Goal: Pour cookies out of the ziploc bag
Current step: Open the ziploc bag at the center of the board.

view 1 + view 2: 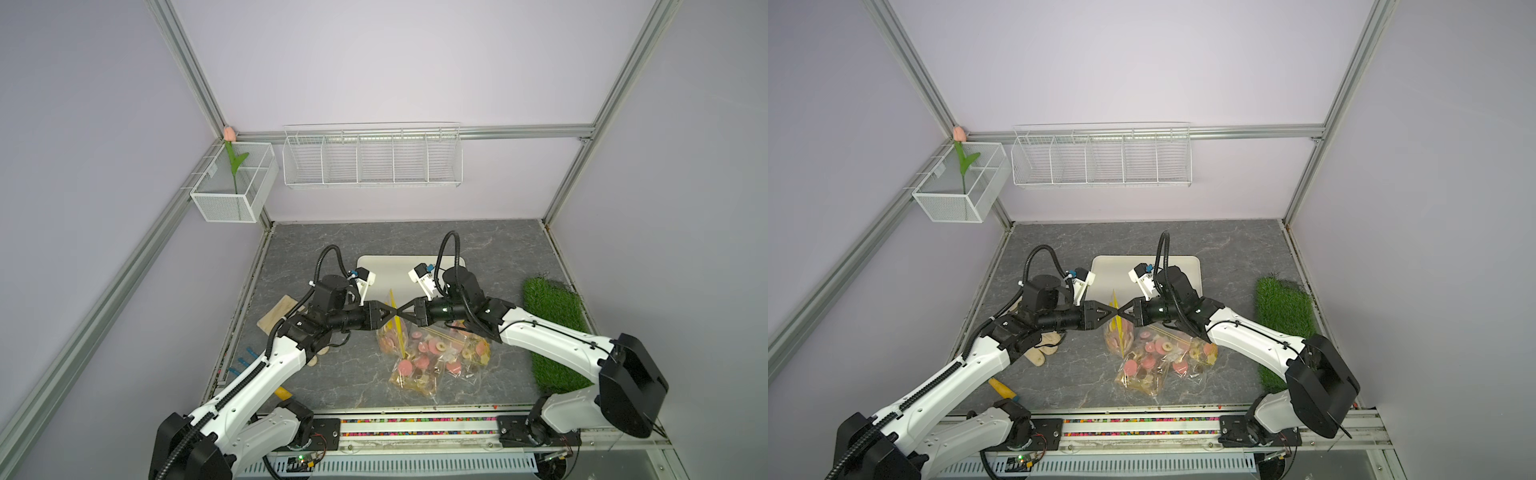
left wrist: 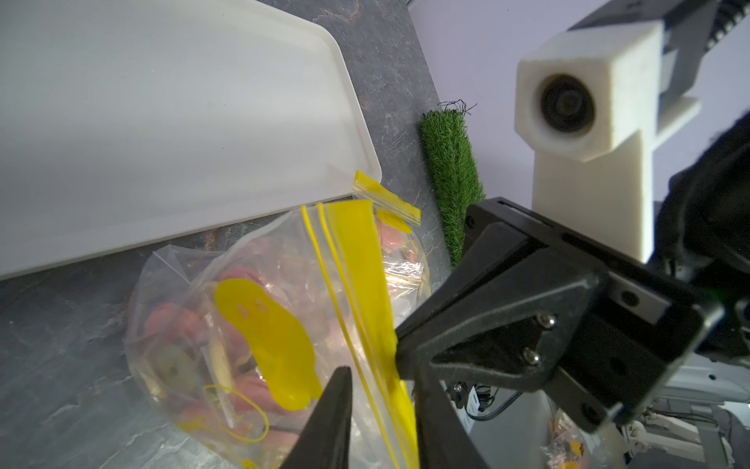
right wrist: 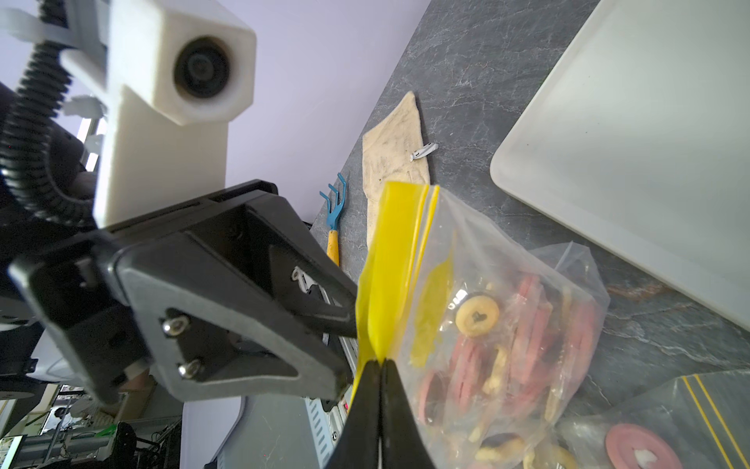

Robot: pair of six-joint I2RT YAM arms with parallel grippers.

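A clear ziploc bag (image 3: 487, 325) with a yellow zip strip (image 2: 357, 260) hangs upright just above the table, in front of the white tray (image 1: 386, 270). Inside it lie the cookies (image 3: 477, 314): pink discs, beige flower shapes and dark rounds. My right gripper (image 3: 381, 363) is shut on the yellow strip. Facing it from the other side, my left gripper (image 2: 383, 375) is open, its fingers apart with the strip between them. In both top views the two grippers meet tip to tip at the bag's top (image 1: 397, 311).
More clear bags of cookies (image 1: 432, 353) lie on the table under and in front of the right arm. A green grass mat (image 1: 552, 328) is at the right. A beige cloth (image 3: 395, 150) and a small blue rake (image 3: 336, 211) lie at the left. Wire baskets (image 1: 370, 158) hang on the back wall.
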